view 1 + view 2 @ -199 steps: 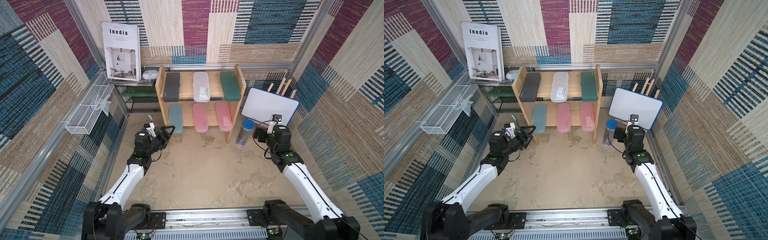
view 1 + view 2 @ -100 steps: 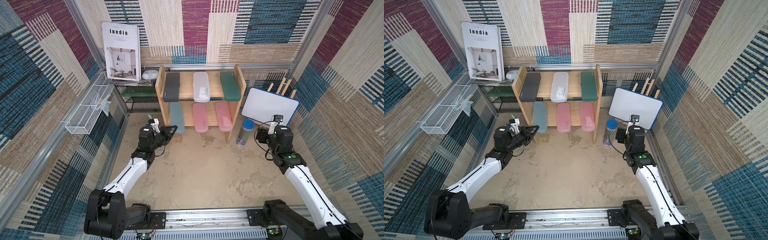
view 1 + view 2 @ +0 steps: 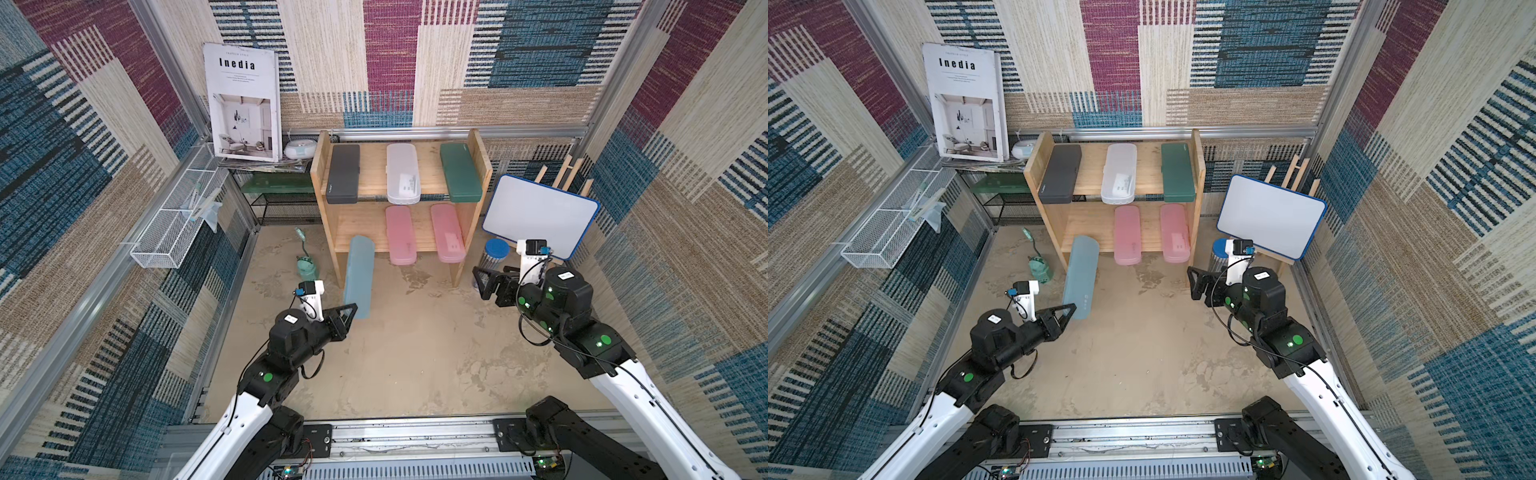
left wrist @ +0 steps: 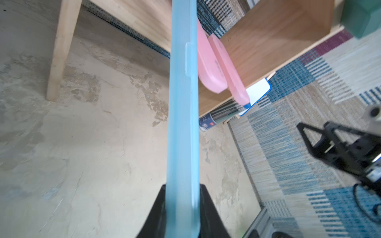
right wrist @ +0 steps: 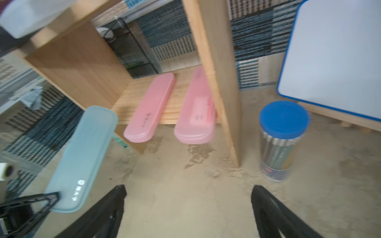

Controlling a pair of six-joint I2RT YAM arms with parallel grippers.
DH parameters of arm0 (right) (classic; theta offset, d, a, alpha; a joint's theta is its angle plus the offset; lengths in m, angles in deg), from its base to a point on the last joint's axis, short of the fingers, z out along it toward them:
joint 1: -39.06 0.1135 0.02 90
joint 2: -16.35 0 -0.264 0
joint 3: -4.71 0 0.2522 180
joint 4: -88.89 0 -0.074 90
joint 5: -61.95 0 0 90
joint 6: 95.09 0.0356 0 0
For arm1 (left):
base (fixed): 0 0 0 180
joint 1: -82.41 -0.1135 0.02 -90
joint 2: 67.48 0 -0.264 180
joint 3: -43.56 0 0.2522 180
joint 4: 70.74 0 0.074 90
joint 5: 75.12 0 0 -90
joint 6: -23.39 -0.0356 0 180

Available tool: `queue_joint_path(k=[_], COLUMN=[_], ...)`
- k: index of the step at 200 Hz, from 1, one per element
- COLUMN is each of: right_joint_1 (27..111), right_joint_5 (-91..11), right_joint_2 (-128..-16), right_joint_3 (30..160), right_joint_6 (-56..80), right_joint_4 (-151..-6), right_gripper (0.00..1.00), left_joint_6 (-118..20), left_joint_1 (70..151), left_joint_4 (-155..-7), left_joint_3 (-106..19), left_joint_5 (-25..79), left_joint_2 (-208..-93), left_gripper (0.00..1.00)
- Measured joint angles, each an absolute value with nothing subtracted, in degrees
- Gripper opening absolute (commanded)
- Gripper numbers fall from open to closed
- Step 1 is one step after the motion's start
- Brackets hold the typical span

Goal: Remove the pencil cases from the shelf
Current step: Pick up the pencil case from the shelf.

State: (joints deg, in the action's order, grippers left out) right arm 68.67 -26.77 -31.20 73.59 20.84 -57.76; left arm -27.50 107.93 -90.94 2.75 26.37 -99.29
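Two tiers of light wood are being dealt with here: the shelf (image 3: 430,174) (image 3: 1148,166), easily the biggest thing around, is being stood at the back of the sandy surface (image 3: 415,353). Next down in size, a blue-rimmed whiteboard (image 3: 540,216) is being propped up just beside the shelf's side plank.

Three cases are being carried side by side on the top tier, none touching. The larger dark green case (image 3: 460,172) is at the whiteboard end, the frosted white case (image 3: 402,174) in the middle and the dark grey case (image 3: 343,174) at the far end.

The teal case (image 3: 359,276) (image 3: 1080,276) (image 5: 82,158) is being held slanted out over the surface, nearly all of it clear of the shelf. Only its far end is being seen at the lower tier's front lip, and whether it's touching there can't be told.

Lower tier: the middle pink case (image 3: 400,235) and the outer pink case (image 3: 446,232) are being left poking out past the front edge. A blue-lidded cylinder of pencils (image 3: 496,249) (image 5: 282,140) is being kept upright on the surface, just outside the side plank.

The teal case's near end is being clamped by the left gripper (image 3: 351,311) (image 4: 182,187), jaws pressed on both flat faces. The right gripper (image 3: 482,282) (image 5: 188,187) is being held spread wide with nothing between its jaws, high near that cylinder.
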Motion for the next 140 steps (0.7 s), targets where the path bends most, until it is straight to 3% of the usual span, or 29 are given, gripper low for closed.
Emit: queue_joint_path(k=[50,140], right_joint_1=[83.5,92.1], right_joint_5=[-32.6,-38.2], right_joint_2=[-49.0,-70.5], right_joint_3=[81.5,95.9], right_joint_6=[29.6,35.8], right_joint_4=[-63.7,-71.0], right_gripper=[0.99,0.99], left_joint_6=[-35.3,-40.9], left_joint_1=[113.5,115.2], left_joint_4=[-95.6,-95.8], left_joint_3=[6.8,6.0], left_joint_5=[17.4,14.8], left_joint_2=[-87.4,-86.7], left_gripper=[0.0,0.0])
